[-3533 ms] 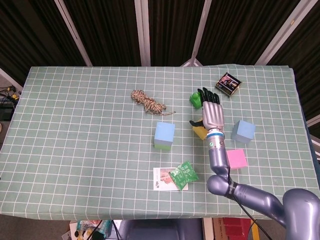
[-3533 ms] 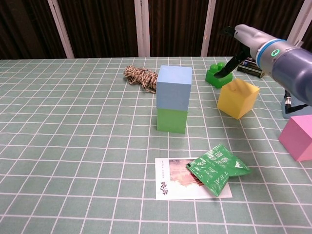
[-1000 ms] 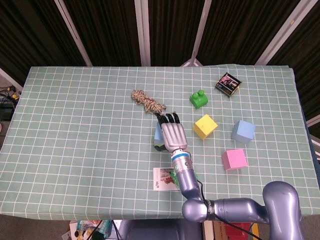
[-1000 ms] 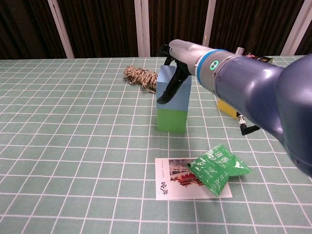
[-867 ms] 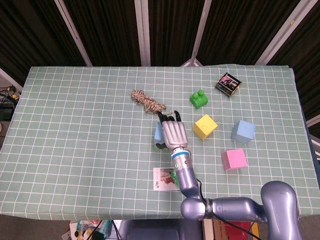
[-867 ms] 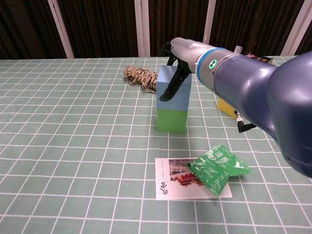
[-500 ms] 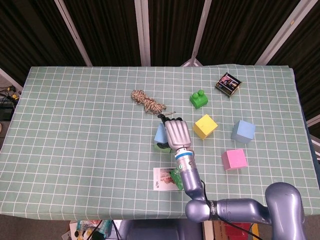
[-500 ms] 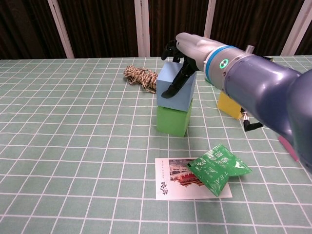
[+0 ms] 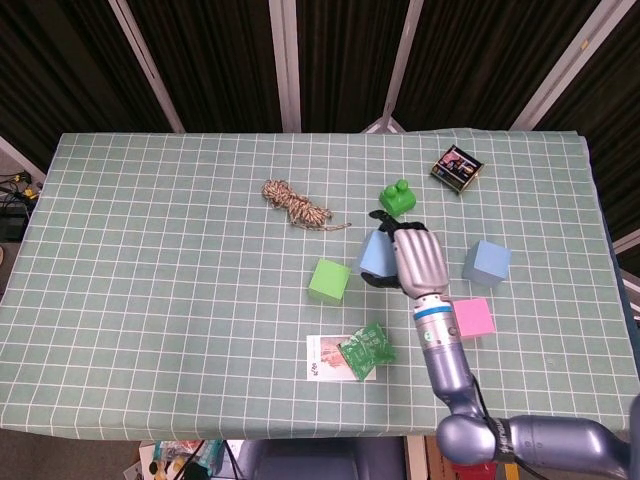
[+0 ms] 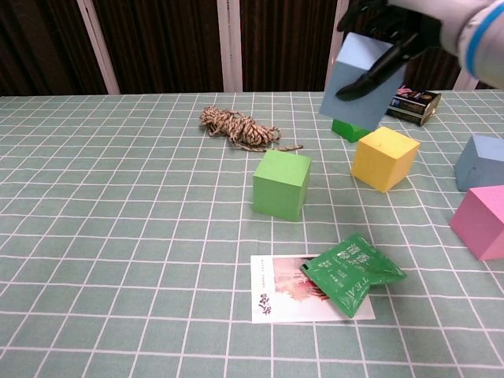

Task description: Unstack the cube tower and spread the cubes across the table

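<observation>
Blue cube (image 10: 358,80), light and rigid by its look, hangs tilted above the bench, the right hand's (image 9: 418,258) fingers clamped across opposite faces; green cube (image 9: 329,280) sits free.

You have nothing legible here: the print on the white picture card (image 10: 287,290), the crinkled green foil packet (image 10: 352,272) and the small dark printed box (image 10: 413,105) is too small to make out.

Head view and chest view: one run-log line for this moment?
right hand: holds blue cube aloft | green cube: alone on table | left hand: unseen
</observation>
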Controlling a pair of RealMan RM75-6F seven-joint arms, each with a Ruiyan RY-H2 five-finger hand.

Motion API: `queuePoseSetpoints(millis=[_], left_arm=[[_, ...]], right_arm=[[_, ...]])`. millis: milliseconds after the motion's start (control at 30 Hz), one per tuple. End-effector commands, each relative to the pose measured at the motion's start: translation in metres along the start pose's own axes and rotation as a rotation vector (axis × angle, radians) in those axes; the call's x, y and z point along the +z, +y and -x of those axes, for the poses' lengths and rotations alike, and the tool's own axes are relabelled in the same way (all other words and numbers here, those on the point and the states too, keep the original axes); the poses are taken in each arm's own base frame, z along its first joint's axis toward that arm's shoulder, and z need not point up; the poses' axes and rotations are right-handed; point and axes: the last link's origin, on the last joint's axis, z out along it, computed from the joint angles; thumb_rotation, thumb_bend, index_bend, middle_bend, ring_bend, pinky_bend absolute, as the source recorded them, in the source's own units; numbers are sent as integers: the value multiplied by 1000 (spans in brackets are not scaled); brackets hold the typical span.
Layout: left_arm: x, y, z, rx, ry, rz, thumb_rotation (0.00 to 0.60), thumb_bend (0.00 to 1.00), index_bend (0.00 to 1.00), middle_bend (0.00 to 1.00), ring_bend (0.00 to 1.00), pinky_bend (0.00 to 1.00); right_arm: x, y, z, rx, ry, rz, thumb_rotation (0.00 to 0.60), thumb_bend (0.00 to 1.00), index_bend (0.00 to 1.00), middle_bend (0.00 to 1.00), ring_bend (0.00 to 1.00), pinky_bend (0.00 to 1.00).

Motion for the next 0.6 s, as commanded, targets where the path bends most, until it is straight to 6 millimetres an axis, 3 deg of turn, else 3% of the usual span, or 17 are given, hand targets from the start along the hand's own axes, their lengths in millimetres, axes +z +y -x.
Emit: queuePoseSetpoints(millis=[33, 367, 600], left_arm=[[0, 1, 0, 2, 0, 2, 600, 169, 213, 0, 0, 0], [-3, 3, 3, 11, -10, 10, 600, 169, 212, 0, 0, 0], [-3, 2, 2, 6, -7, 9, 600, 170, 212, 0, 0, 0]], right_arm=[[-28, 29, -13, 39, -39, 11, 600, 168, 254, 483, 691, 326], [-73, 74, -8, 28, -83, -17, 600, 169, 255, 483, 691, 326], [-82, 98, 6, 16, -101, 11, 600, 168, 254, 483, 691, 326]])
